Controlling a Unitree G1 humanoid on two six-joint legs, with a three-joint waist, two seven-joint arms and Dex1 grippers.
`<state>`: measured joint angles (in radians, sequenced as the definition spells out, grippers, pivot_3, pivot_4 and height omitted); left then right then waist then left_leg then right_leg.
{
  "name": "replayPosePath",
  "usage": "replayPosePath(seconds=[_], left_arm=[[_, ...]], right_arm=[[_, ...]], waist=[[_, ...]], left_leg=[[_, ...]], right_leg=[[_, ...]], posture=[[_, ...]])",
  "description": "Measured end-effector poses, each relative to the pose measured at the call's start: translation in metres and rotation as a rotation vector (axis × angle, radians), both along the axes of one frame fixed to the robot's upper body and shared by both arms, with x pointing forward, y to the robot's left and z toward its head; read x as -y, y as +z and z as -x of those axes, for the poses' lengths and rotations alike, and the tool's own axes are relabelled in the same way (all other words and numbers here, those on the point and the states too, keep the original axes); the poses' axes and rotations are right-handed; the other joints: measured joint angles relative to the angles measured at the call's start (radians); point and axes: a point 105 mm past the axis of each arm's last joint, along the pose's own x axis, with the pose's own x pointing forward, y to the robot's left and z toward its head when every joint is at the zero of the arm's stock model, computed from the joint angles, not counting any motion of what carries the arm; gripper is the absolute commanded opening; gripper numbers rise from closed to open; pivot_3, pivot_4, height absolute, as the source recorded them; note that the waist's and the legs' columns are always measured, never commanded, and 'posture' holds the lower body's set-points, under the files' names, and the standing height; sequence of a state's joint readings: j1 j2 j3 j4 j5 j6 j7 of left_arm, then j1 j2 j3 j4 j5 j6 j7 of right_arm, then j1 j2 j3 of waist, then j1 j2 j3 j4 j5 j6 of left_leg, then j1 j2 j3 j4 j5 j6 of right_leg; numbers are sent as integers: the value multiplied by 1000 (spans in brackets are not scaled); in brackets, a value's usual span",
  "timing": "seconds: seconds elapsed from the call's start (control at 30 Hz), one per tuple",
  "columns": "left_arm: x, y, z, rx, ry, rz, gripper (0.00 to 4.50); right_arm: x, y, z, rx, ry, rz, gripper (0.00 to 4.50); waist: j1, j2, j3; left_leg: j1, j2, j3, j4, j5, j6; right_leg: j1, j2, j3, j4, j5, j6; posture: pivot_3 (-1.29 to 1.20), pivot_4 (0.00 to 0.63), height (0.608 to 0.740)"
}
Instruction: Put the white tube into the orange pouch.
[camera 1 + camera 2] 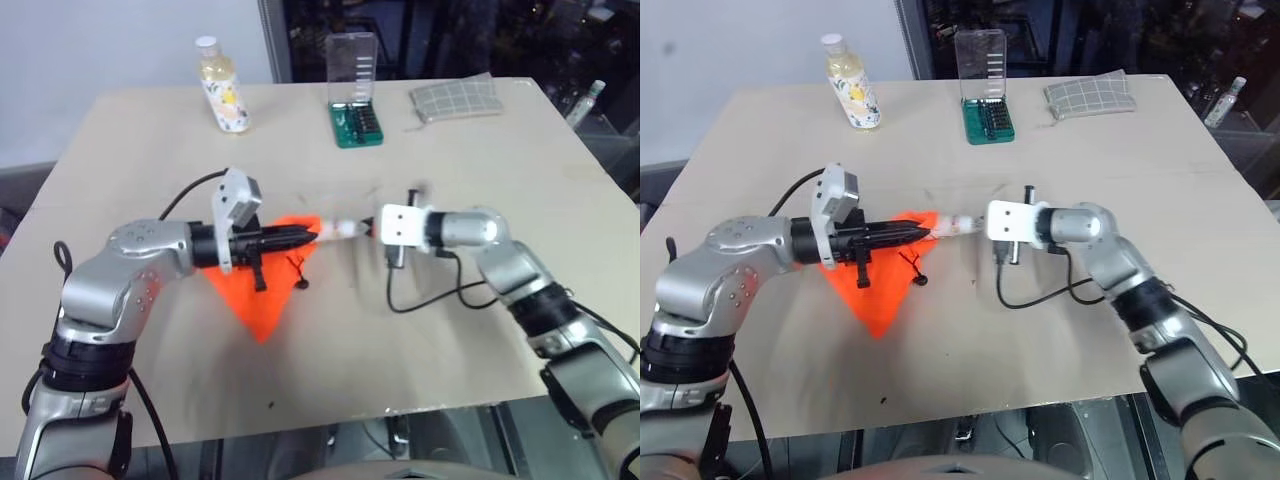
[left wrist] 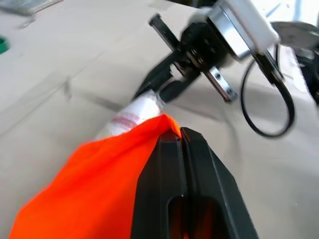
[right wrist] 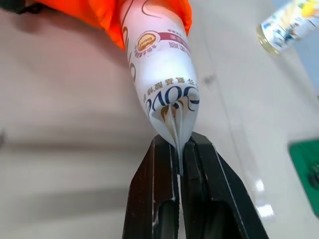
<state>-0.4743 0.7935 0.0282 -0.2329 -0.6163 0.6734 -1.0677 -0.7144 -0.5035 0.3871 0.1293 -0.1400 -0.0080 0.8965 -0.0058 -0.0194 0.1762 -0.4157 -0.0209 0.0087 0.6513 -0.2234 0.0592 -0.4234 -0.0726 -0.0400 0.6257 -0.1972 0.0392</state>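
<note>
The orange pouch (image 1: 262,290) hangs over the middle of the table, lifted by its upper edge, with its lower corner down near the tabletop. My left gripper (image 1: 310,235) is shut on that edge; in the left wrist view its fingers (image 2: 164,169) pinch the orange fabric (image 2: 89,184). The white tube (image 3: 162,74) lies level between the two grippers. Its front end is inside the pouch mouth. My right gripper (image 3: 178,149) is shut on the tube's flat crimped end, just right of the pouch. A dark drawstring toggle (image 1: 298,272) dangles below.
A clear yellowish bottle (image 1: 222,85) stands at the back left of the beige table (image 1: 450,350). A green bit case (image 1: 355,95) with a raised clear lid stands at the back middle. A grey checked cloth (image 1: 455,98) lies at the back right.
</note>
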Motion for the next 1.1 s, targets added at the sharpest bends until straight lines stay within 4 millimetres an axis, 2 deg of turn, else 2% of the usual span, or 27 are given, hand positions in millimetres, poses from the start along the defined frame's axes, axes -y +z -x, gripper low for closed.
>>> replayPosePath(seconds=[0.13, 0.33, 0.47, 0.6, 0.73, 0.93, 1.1], left_arm=[[7, 8, -8, 42, -54, -5, 0], [7, 2, -21, 38, -65, -7, 0], [7, 5, -27, 60, -85, -1, 0], [2, 4, -31, 50, -101, 4, 0], [1, 12, -33, 33, -149, 18, 0], [-5, 21, -33, -23, -229, 33, 0], [8, 29, -32, 1, -338, 5, 0]], right_arm=[[15, 5, 6, 8, -39, 7, 76], [39, 5, 12, -36, -138, -4, 76], [45, 12, 17, -74, -200, -93, 76], [53, 10, 23, -131, -255, -160, 76], [54, 9, 32, -186, -263, -221, 76], [68, 6, 41, -220, -303, -242, 76], [65, 8, 48, -223, -298, -253, 76]], waist=[[-4, 0, 0], [-3, -1, 0], [-1, -1, 0], [2, -1, 0], [8, -1, 0], [16, -1, 0], [18, -1, 0]], left_leg=[[0, 1, 1, 0, -1, 1], [0, 1, 3, 1, -3, 6], [0, 1, 3, 2, -3, 6], [0, 2, 4, 2, -4, 7], [0, 2, 4, 2, -4, 7], [0, 2, 5, 3, -4, 8], [0, 2, 5, 4, -4, 8]], right_leg=[[0, 1, 0, 0, 0, 0], [0, 1, 1, 0, 0, 0], [0, 1, 1, 0, 0, 0], [0, 1, 1, 0, 0, 0], [0, 1, 1, 0, 0, 0], [0, 1, 1, 0, 0, 1], [0, 2, 2, 0, 0, 1]], posture=[[0, 150, 740], [0, 150, 740], [0, 150, 740], [0, 150, 740], [0, 150, 740], [0, 150, 740], [0, 150, 740]])
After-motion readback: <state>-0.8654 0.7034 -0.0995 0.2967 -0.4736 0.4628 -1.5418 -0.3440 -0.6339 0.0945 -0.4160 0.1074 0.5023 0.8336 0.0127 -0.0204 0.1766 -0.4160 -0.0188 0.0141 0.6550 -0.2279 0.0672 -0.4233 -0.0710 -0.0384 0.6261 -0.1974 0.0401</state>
